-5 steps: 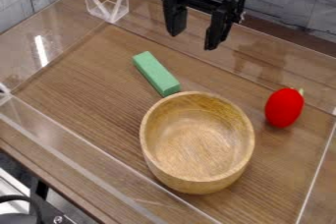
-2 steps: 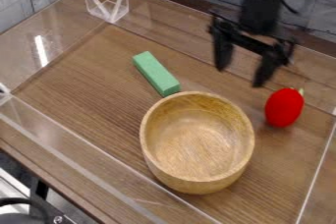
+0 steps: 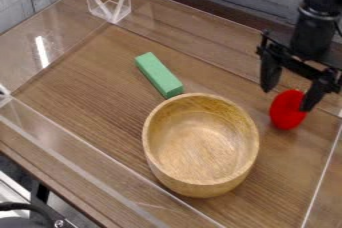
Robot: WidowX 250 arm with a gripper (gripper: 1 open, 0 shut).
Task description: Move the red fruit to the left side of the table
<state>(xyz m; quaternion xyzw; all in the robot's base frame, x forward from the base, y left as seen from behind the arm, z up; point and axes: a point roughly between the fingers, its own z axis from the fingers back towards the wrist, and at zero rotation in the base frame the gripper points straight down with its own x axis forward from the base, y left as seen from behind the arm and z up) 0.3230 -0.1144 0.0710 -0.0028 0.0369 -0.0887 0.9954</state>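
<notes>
Open gripper (image 3: 295,84) hangs over the red fruit (image 3: 287,111) at the right end of the table (image 3: 94,82).

The gripper's 2 dark fingers (image 3: 269,70) point straight down and stand wide apart, clamped on nothing; 1 finger sits above the fruit's upper left, the other overlaps its upper right edge in this view, and whether either touches it cannot be told. The fruit lies on the wood-grain surface just to the right of the round wooden bowl (image 3: 202,143), apart from its rim and near the clear acrylic wall on that side. Its rounded body looks slightly taller than wide, with the long axis roughly upright in the picture; its stem end is hidden behind the gripper, so its pointing direction cannot be told. 1 green block (image 3: 158,74) lies beyond the bowl's upper left, its long axis running diagonally away from the bowl.
</notes>
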